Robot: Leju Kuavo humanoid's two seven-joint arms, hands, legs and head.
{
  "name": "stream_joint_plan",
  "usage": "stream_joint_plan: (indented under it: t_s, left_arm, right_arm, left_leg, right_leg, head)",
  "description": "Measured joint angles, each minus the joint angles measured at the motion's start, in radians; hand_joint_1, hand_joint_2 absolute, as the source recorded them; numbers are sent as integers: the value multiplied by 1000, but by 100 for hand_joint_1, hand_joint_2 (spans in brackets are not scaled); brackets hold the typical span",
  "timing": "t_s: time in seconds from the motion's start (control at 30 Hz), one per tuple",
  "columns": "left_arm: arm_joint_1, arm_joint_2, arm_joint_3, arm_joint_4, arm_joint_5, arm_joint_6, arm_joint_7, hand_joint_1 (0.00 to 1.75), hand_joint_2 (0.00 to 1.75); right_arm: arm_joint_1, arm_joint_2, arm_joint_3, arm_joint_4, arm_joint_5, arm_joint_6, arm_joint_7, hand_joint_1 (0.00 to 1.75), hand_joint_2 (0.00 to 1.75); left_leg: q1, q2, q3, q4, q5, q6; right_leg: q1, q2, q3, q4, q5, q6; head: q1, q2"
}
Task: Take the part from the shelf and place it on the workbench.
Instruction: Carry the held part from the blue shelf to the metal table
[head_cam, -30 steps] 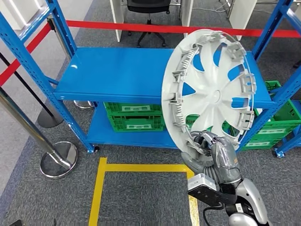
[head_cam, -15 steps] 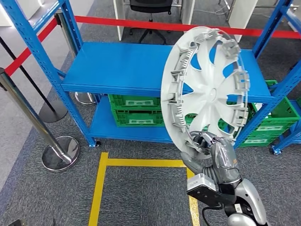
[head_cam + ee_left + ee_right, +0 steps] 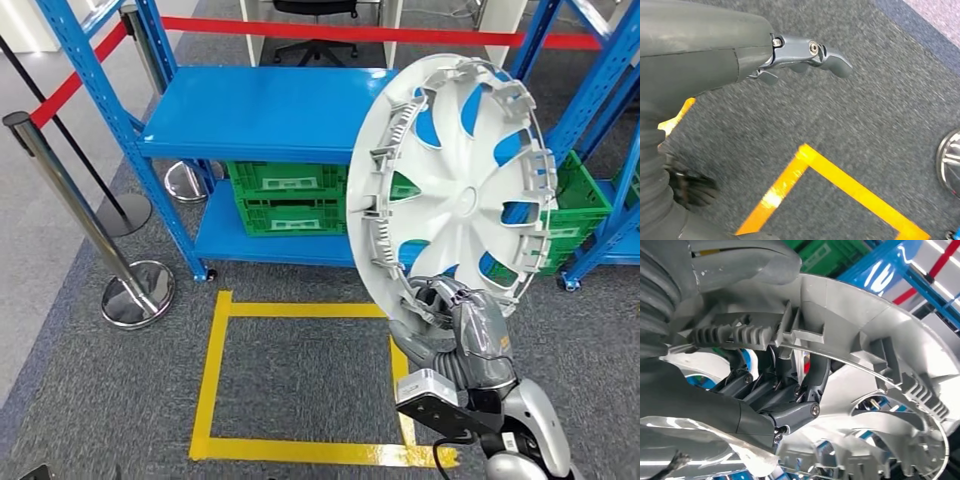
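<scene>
The right hand holds the hubcap upright, its fingers hooked over the lower rim, the disc rising above them before the blue shelf. The left hand hangs over carpet, fingers loosely extended, holding nothing.

Grey carpeted floor carries a rectangle of yellow tape marked on it. Green plastic crates sit on the lowest level of a blue rack. To the left, a chrome stanchion post on a round base stands tilted in view, holding a red barrier belt. Another red belt runs across the far side, with a black office chair behind it.
</scene>
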Motion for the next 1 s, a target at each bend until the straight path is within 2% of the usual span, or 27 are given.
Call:
stream_joint_plan:
  t_s: [0.03,0.07,0.13,0.17,0.2,0.27,0.3,0.33,0.37,0.4,0.43,0.47,0.5,0.53,0.57,0.6,0.63,0.67,0.7,0.73,0.77,0.8,0.83,0.87,0.93,0.97,1.0]
  left_arm:
    - [-1,0,0,0,-1,0,0,0,175]
    - [-1,0,0,0,-2,0,0,0,175]
    - [-4,0,0,0,-3,0,0,0,175]
    - [-5,0,0,0,-3,0,0,0,175]
    - [-5,0,0,0,-3,0,0,0,175]
    - [-4,-1,0,0,-4,-1,0,0,175]
    - [-4,-1,0,1,-4,-1,0,0,175]
    - [-4,-2,0,1,-5,-1,0,0,175]
    - [-5,-2,0,1,-5,-1,0,0,175]
    - [-5,-2,0,2,-5,-1,0,0,175]
    - [-6,-1,0,2,-5,-2,0,0,175]
    - [-6,-2,0,2,-5,-2,0,0,175]
    - [-6,-2,0,2,-6,-3,0,0,175]
    - [-6,-3,0,2,-6,-4,0,0,175]
    - [-7,-4,0,3,-6,-5,0,0,175]
    - [-7,-4,0,3,-6,-5,0,0,175]
    - [-7,-5,0,3,-6,-5,-1,0,175]
    - [-7,-5,0,4,-6,-4,-1,0,175]
    - [-7,-5,0,4,-6,-4,-2,0,175]
    - [-7,-5,0,4,-6,-3,-3,0,175]
    - [-7,-4,0,4,-6,-2,-4,0,175]
    - [-6,-4,0,4,-6,-1,-5,0,175]
    - [-5,-4,0,5,-6,0,-5,0,175]
    - [-5,-3,0,5,-6,0,-5,0,175]
    - [-5,-4,0,5,-7,0,-5,0,175]
    - [-5,-4,0,5,-8,0,-5,0,175]
    - [-5,-4,0,5,-8,0,-5,0,175]
  right_arm:
    - [0,0,0,0,0,0,0,175,175]
    - [0,0,0,0,0,0,1,175,175]
    - [0,0,-1,-1,0,-1,1,175,175]
    - [-1,0,-1,-2,0,-1,1,175,175]
    - [-1,0,-2,-3,0,-1,1,175,175]
    - [-1,-1,-2,-3,0,-1,1,175,175]
    - [0,-2,-2,-3,0,-1,1,175,175]
    - [1,-3,-2,-3,0,-1,0,175,175]
    - [1,-4,-2,-3,0,-1,1,175,175]
    - [1,-5,-2,-2,-1,-1,1,175,175]
    - [1,-6,-2,-2,-1,-1,1,175,175]
    - [1,-6,-2,-1,-2,-1,1,175,175]
    - [1,-7,-2,-1,-4,0,1,175,175]
    - [1,-7,-2,0,-4,0,1,175,175]
    - [0,-7,-2,0,-5,0,1,175,175]
    - [0,-7,-2,0,-6,0,1,175,175]
    - [-1,-8,-2,0,-7,1,2,175,175]
    - [-1,-9,-3,1,-9,2,2,175,175]
    - [0,-10,-3,1,-11,2,2,175,175]
    - [1,-11,-3,1,-13,4,1,175,175]
    - [1,-11,-3,1,-15,5,1,175,175]
    - [1,-12,-2,1,-18,6,0,175,175]
    - [1,-12,-2,1,-21,8,0,175,175]
    - [1,-12,-2,1,-23,9,0,175,175]
    - [1,-14,-1,1,-23,15,0,175,175]
    - [1,-15,-1,1,-23,18,0,175,175]
    - [1,-17,0,1,-23,21,1,175,175]
  left_leg:
    - [1,0,32,-21,24,0]
    - [2,0,81,-78,43,3]
    - [0,-1,181,-220,38,12]
    - [-2,-2,209,-270,27,17]
    - [-5,-2,217,-292,20,22]
    - [-7,1,203,-300,33,36]
    - [-6,3,194,-303,44,44]
    - [-4,6,182,-306,57,52]
    - [-3,8,170,-308,69,57]
    - [-4,8,154,-307,81,61]
    - [-5,8,138,-307,93,62]
    - [-6,9,121,-306,106,62]
    - [-6,9,104,-305,119,60]
    - [-6,9,87,-303,132,58]
    - [-6,9,71,-301,143,56]
    - [-6,9,57,-297,152,51]
    - [-7,8,45,-292,160,46]
    - [-9,8,38,-288,169,41]
    - [-9,8,34,-286,178,35]
    - [-9,8,32,-287,187,30]
    - [-8,7,30,-288,192,24]
    - [-7,6,25,-281,182,18]
    - [-6,5,18,-258,156,12]
    - [-4,4,6,-216,116,6]
    - [-3,4,-26,-87,33,-1]
    - [-2,4,-35,-34,13,-2]
    - [-3,4,-33,-10,11,0]
  right_leg:
    - [0,0,-21,9,9,2]
    - [-1,1,-39,19,16,5]
    - [1,0,-68,36,28,13]
    - [1,0,-78,41,35,19]
    - [1,0,-85,43,43,24]
    - [-3,1,-96,43,52,37]
    - [-4,3,-104,53,35,42]
    - [-5,5,-115,79,1,47]
    - [-6,7,-129,124,-50,50]
    - [-6,7,-144,182,-101,53]
    - [-6,8,-155,244,-137,55]
    - [-6,8,-157,293,-148,56]
    - [-6,8,-147,316,-133,57]
    - [-6,8,-122,307,-101,58]
    - [-7,8,-80,264,-68,58]
    - [-7,7,-25,196,-54,58]
    - [-6,8,34,114,-60,55]
    - [-5,8,75,49,-75,51]
    - [-3,9,98,8,-92,46]
    - [-2,9,102,-9,-97,38]
    - [-2,8,92,-5,-91,30]
    - [-3,8,86,-5,-84,22]
    - [-5,6,81,-5,-76,14]
    - [-6,5,77,-5,-69,8]
    - [-3,4,67,-2,-56,2]
    - [-1,5,61,1,-51,1]
    - [1,5,54,5,-48,1]
  head:
    - [0,0]
    - [0,0]
    - [0,0]
    - [1,0]
    - [1,0]
    - [1,0]
    - [2,0]
    - [4,0]
    - [6,0]
    - [8,0]
    - [9,0]
    - [9,0]
    - [9,0]
    - [10,0]
    - [10,0]
    - [10,0]
    - [10,0]
    - [9,0]
    - [9,0]
    - [9,0]
    - [9,0]
    - [8,0]
    - [5,0]
    - [3,0]
    - [0,0]
    - [0,0]
    - [0,0]
